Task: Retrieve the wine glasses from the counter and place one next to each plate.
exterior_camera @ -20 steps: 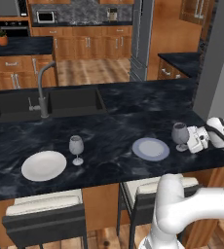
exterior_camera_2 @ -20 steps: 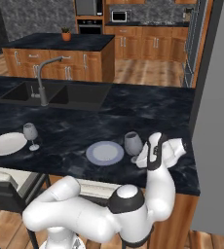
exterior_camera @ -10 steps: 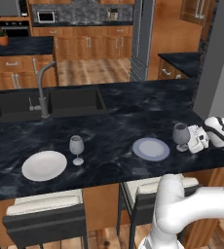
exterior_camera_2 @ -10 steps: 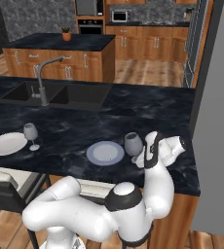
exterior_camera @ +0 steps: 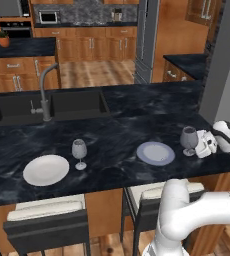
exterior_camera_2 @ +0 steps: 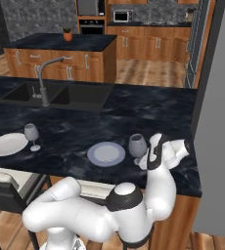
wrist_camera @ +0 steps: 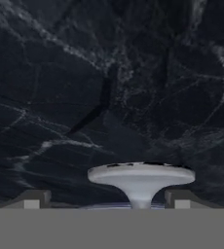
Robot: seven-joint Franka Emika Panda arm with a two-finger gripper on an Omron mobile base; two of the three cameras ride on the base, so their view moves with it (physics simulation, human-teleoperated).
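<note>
End effector (exterior_camera: pixel 203 144) open, fingers either side of a wine glass (exterior_camera: pixel 189 139) without gripping it. Glass upright on the black worktop (exterior_camera: pixel 117 135), just right of the bluish plate (exterior_camera: pixel 155 153). Second glass (exterior_camera: pixel 79 152) upright just beside the white plate (exterior_camera: pixel 46 170), further left. Round foot (wrist_camera: pixel 140 177) between the fingertips (wrist_camera: pixel 32 199) in the hand view.

1. Two translucent grey stemmed wine glasses stand upright on the black, white-veined bench (exterior_camera: pixel 117 145)
2. One glass (exterior_camera: pixel 79 153) stands just beside the white plate (exterior_camera: pixel 46 170), on its right
3. The other glass (exterior_camera: pixel 189 140) stands just right of the pale bluish-grey rimmed plate (exterior_camera: pixel 156 153); its round foot (wrist_camera: pixel 141 179) rests flat on the bench
</note>
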